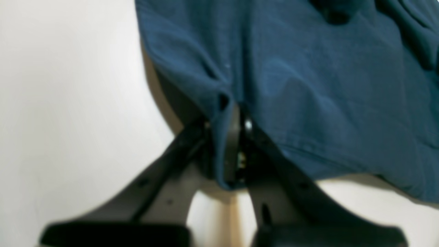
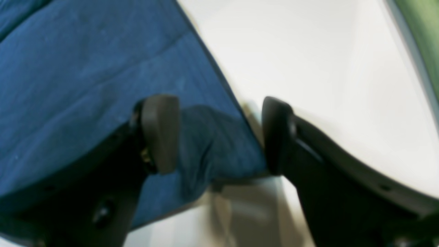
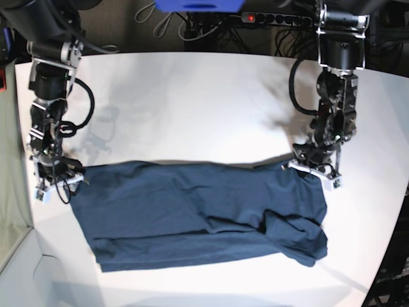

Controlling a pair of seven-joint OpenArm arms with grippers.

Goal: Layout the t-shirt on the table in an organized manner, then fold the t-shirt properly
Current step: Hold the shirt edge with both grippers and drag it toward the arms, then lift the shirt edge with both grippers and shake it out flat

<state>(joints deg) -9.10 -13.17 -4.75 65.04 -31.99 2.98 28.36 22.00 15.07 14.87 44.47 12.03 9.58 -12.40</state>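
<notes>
The dark navy t-shirt (image 3: 192, 217) lies spread across the white table (image 3: 192, 109), with its right end bunched into folds. My left gripper (image 3: 314, 167) sits at the shirt's upper right corner. In the left wrist view it (image 1: 233, 137) is shut on a pinch of the t-shirt's (image 1: 308, 85) edge. My right gripper (image 3: 56, 178) is at the upper left corner. In the right wrist view it (image 2: 219, 137) is open, its fingers (image 2: 161, 133) straddling the corner of the t-shirt (image 2: 85, 85), which rests on the table (image 2: 291, 51).
Cables and a power strip (image 3: 255, 18) run behind the table's far edge. The table's curved edge (image 3: 38, 256) passes close to the shirt's lower left corner. A green surface (image 2: 422, 41) shows beyond the table edge in the right wrist view.
</notes>
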